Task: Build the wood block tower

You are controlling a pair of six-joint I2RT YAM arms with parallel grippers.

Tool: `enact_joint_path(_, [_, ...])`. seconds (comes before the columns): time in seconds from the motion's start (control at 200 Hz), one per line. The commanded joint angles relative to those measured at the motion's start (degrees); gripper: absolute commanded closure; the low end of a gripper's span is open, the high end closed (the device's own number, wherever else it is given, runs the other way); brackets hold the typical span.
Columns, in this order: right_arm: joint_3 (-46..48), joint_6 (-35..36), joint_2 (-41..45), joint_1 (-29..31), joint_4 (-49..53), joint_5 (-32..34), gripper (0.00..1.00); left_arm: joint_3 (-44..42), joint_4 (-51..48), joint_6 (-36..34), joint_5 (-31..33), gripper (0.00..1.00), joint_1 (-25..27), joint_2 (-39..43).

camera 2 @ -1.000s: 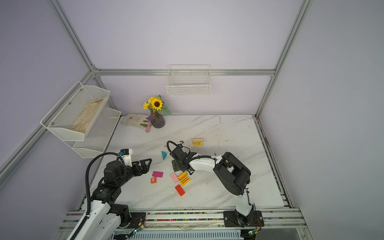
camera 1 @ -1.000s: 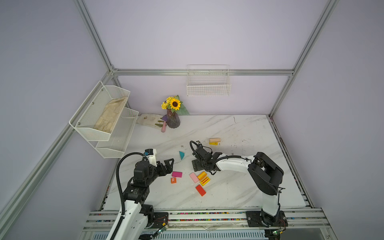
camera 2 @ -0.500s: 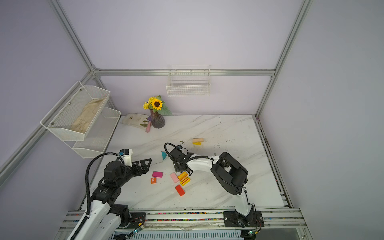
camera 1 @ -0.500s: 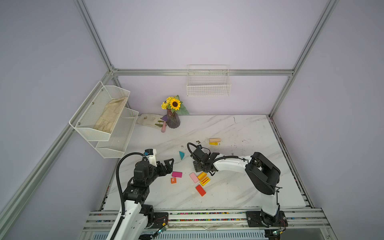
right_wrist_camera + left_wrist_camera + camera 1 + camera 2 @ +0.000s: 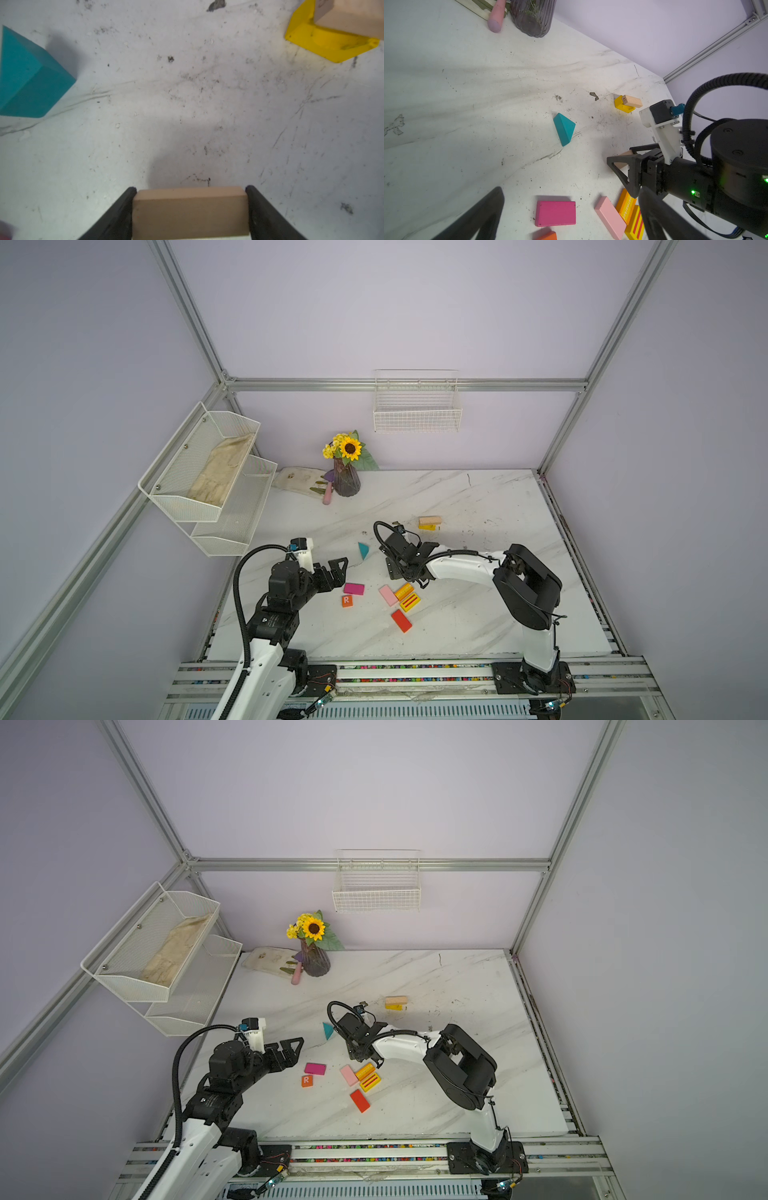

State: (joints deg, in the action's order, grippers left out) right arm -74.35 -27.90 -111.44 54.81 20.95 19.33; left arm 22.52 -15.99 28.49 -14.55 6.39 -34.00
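In the right wrist view my right gripper [image 5: 190, 188] is shut on a tan wood block [image 5: 190, 212], one finger against each end, low over the table. Both top views show it [image 5: 393, 569] just right of the teal triangle [image 5: 363, 550]. The tower [image 5: 429, 522] is a tan block on a yellow base, farther back. My left gripper [image 5: 337, 568] stands open with nothing in it, just behind the magenta slab [image 5: 353, 588] and the orange R cube [image 5: 347, 600]. Pink [image 5: 388, 595], orange [image 5: 403, 591], striped yellow [image 5: 409, 602] and red [image 5: 401, 620] slabs lie in front of the right gripper.
A vase of flowers [image 5: 345, 477] and a pink-handled tool [image 5: 328, 494] stand at the back left of the marble table [image 5: 478, 614]. A white wire shelf [image 5: 208, 481] hangs over the left edge. A wire basket [image 5: 417, 406] hangs on the back wall.
My right gripper's jaws have narrowed onto the tan block, and its wrist has shifted slightly left. The left arm has not moved.
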Motion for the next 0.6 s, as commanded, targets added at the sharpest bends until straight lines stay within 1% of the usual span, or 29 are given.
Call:
enact_joint_path(0.0, [-0.9,-1.8,5.2,0.1,1.5,4.0,0.45,-2.3,1.9,0.3,-1.5,0.0,-0.1,0.5])
enact_joint_path(0.115, [-0.6,-2.2,8.6,-0.7,1.5,6.0,0.48,-2.5,2.4,0.2,-2.4,0.0,-0.2,0.6])
enact_joint_path(0.195, [-0.8,-2.4,10.4,-1.6,1.4,7.5,0.52,-2.4,2.6,0.2,-2.3,0.0,-0.2,0.4])
enact_joint_path(0.265, [-1.2,-2.7,11.4,-3.2,1.3,7.8,0.53,-2.5,2.5,0.2,-2.2,0.0,-0.1,0.2])
enact_joint_path(0.35, [-2.6,-2.8,11.6,-5.9,1.7,6.6,0.55,-2.5,2.5,0.3,-2.2,0.0,-0.2,0.1])
enact_joint_path(0.455, [-5.3,-3.0,10.6,-10.8,3.1,3.1,0.59,-2.5,2.5,0.3,-2.2,0.0,-0.2,0.2])
enact_joint_path(0.54, [-8.1,-3.1,9.0,-14.5,5.5,1.9,0.63,-2.6,2.5,0.4,-2.2,0.0,-0.2,0.3])
enact_joint_path(0.595, [-9.5,-3.0,8.3,-16.3,6.6,1.4,0.64,-2.7,2.5,0.4,-2.2,0.0,-0.2,0.3])
